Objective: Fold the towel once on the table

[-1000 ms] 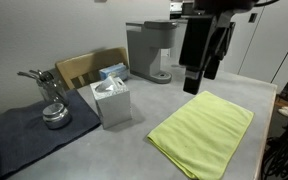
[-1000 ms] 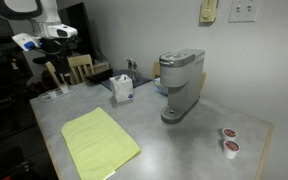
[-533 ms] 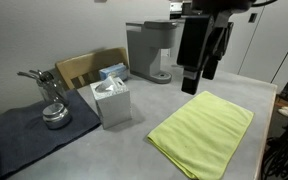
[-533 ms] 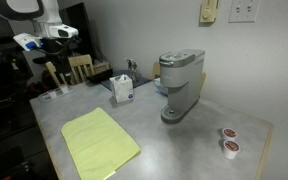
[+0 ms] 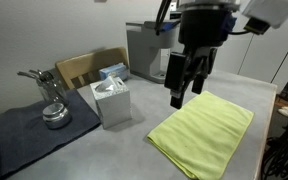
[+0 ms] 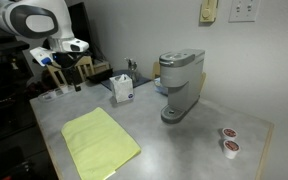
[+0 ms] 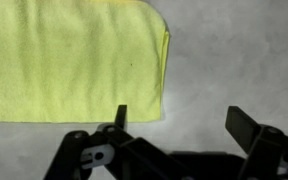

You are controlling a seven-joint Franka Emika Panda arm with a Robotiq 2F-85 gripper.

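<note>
The yellow-green towel (image 5: 204, 133) lies flat on the light-grey table (image 5: 104, 150); it also shows in an exterior view (image 6: 99, 142) and in the wrist view (image 7: 69, 60), where a doubled edge shows at its right side. My gripper (image 5: 179, 95) hangs open and empty above the table, over the towel's far corner. In the wrist view the open fingers (image 7: 179, 118) frame bare table (image 7: 234, 60) just past the towel's edge. The arm also shows in an exterior view (image 6: 69, 72).
A tissue box (image 5: 112, 101) stands left of the towel, a grey coffee machine (image 5: 149, 50) behind it. A dark mat (image 5: 29, 130) holds a metal pot (image 5: 54, 115). Two coffee pods (image 6: 227, 140) lie at the table's far end. A wooden chair (image 5: 84, 68) stands behind.
The arm has come down and turned toward the towel's far corner. The towel has not moved.
</note>
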